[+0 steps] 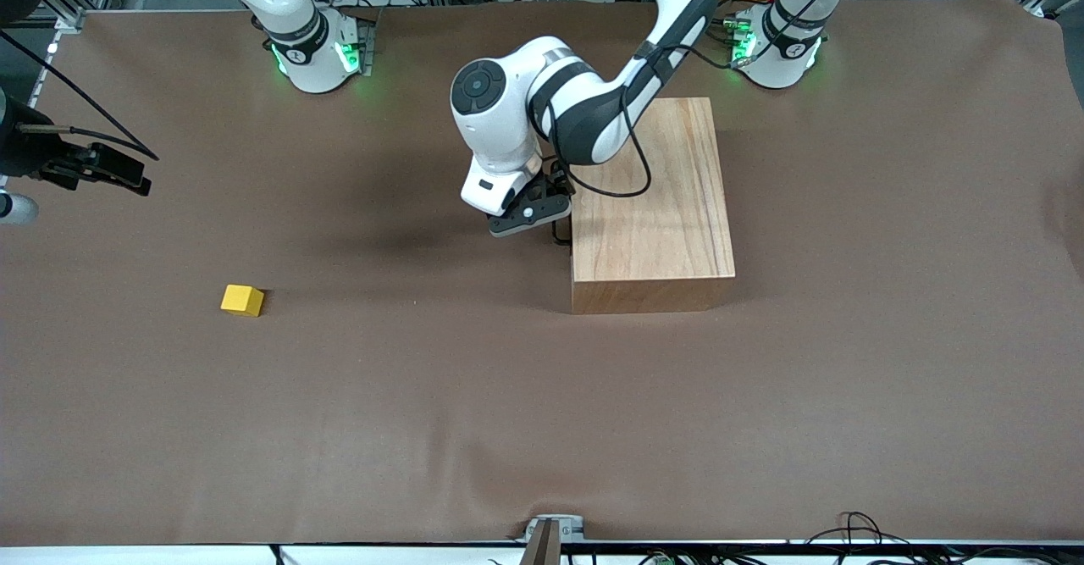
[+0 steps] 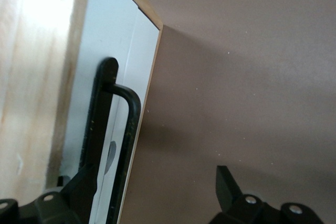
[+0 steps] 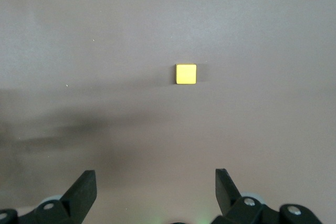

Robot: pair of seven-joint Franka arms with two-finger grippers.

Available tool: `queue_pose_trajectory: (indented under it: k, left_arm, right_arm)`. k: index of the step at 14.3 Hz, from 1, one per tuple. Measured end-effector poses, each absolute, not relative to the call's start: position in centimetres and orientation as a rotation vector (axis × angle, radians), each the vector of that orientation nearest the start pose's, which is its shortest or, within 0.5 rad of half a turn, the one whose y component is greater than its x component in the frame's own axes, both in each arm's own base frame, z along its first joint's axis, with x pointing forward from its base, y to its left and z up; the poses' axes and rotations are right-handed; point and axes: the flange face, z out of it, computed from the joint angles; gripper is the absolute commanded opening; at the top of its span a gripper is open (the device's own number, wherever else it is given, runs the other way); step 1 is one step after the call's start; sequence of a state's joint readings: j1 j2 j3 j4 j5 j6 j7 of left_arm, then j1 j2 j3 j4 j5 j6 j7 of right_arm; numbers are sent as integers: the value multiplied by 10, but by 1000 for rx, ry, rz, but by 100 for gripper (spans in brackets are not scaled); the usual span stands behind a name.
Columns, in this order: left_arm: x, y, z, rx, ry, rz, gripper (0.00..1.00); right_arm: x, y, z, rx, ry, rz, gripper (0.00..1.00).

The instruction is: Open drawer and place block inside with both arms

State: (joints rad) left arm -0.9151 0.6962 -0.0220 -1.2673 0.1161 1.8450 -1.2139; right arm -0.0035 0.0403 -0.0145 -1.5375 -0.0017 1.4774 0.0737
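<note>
The yellow block (image 1: 242, 300) lies on the brown table toward the right arm's end; in the right wrist view it (image 3: 186, 74) sits ahead of the fingers. My right gripper (image 1: 135, 177) hangs open and empty in the air over the table's right-arm end, and its fingers (image 3: 155, 182) stand wide apart. The wooden box (image 1: 652, 201) stands mid-table with the drawer shut. My left gripper (image 1: 542, 224) is at the drawer's white front (image 2: 105, 51), open (image 2: 156, 179), with the black wire handle (image 2: 131, 129) between its fingers, one finger (image 2: 84, 187) close against the front.
The brown cloth covers the whole table. The left arm's wrist (image 1: 500, 116) hangs over the table beside the box. The two green-lit bases (image 1: 318, 52) stand along the edge farthest from the front camera.
</note>
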Motion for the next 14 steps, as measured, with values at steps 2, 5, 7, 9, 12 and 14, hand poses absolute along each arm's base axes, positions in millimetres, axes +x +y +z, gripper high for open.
queue_pose_trajectory:
  k: [2, 5, 7, 9, 12, 14]
  left_arm:
    - [437, -581, 334, -2969, -340, -40, 100]
    - [439, -579, 325, -2964, -258, -25, 100]
    - [439, -579, 318, -2961, -195, -12, 100]
    - [438, -580, 315, -2959, -168, -6, 100]
    - [435, -581, 309, -2953, -140, 5, 100]
    - [429, -586, 305, -2952, -125, 8, 100]
  right_arm:
    - [558, -10, 609, -3140, 145, 144, 100]
    - [569, -11, 602, -3141, 145, 100, 100]
    - [578, -12, 593, -3142, 148, 73, 100]
    - [585, -13, 585, -3143, 152, 61, 100]
    - [587, -20, 582, -3142, 171, 68, 100]
    - [588, -29, 577, -3141, 196, 83, 100]
